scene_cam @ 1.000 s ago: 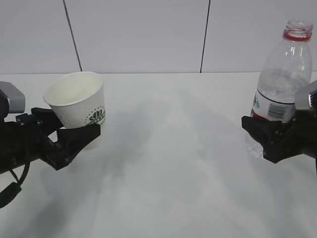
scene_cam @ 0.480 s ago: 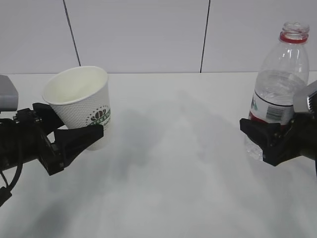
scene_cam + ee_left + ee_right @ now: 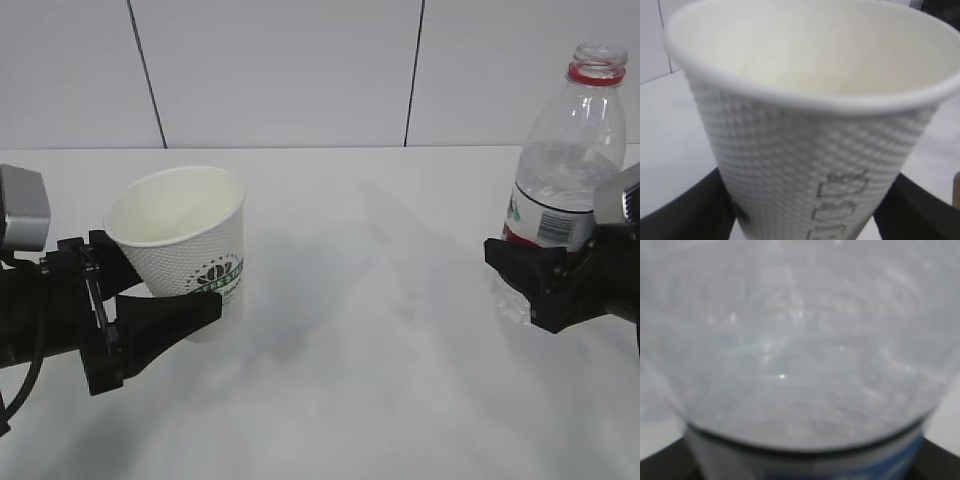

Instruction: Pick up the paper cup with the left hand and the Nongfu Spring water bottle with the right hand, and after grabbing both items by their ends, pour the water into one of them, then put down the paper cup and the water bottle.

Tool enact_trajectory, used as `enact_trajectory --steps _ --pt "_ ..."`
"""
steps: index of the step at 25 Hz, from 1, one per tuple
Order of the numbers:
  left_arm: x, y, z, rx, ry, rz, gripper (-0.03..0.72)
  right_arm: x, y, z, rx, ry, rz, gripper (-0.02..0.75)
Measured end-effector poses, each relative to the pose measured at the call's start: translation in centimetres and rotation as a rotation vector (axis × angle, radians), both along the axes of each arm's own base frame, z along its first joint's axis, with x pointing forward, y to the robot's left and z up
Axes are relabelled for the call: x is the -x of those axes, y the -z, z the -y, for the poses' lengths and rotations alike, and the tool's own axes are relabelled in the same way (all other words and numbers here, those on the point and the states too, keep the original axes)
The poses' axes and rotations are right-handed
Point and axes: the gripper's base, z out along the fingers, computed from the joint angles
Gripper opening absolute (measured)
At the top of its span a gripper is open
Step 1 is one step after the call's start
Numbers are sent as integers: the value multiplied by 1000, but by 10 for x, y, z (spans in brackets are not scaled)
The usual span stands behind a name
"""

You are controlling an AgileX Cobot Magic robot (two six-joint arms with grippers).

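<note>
The work surface is a white table (image 3: 350, 400) backed by a white panelled wall (image 3: 280, 70) with dark seams. On the left, the left hand (image 3: 150, 300) grasps the paper cup (image 3: 190, 250) near its base and holds it clear of the table, tilted slightly; its cream interior appears empty. On the right, the right hand (image 3: 545, 285) grasps the Nongfu Spring water bottle (image 3: 565, 170) by its lower part. The bottle stands upright, uncapped, with water (image 3: 790, 365) inside.

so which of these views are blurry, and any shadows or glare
Exterior view: sharp, soft grey shadows on the table. Left wrist view: the paper cup fills the frame, slightly soft. Right wrist view: the Nongfu Spring water bottle is badly out of focus, with small glints.
</note>
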Motion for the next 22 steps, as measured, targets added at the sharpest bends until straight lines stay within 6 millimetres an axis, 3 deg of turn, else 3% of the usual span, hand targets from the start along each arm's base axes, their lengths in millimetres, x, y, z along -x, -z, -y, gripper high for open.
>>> enact_trajectory --steps 10,22 --pt "6 2 3 -25 72 -3 576 0 0 0 -4 2 -3 494" --pt "21 2 26 -28 190 0 576 0 0 0 -4 0 -2 494"
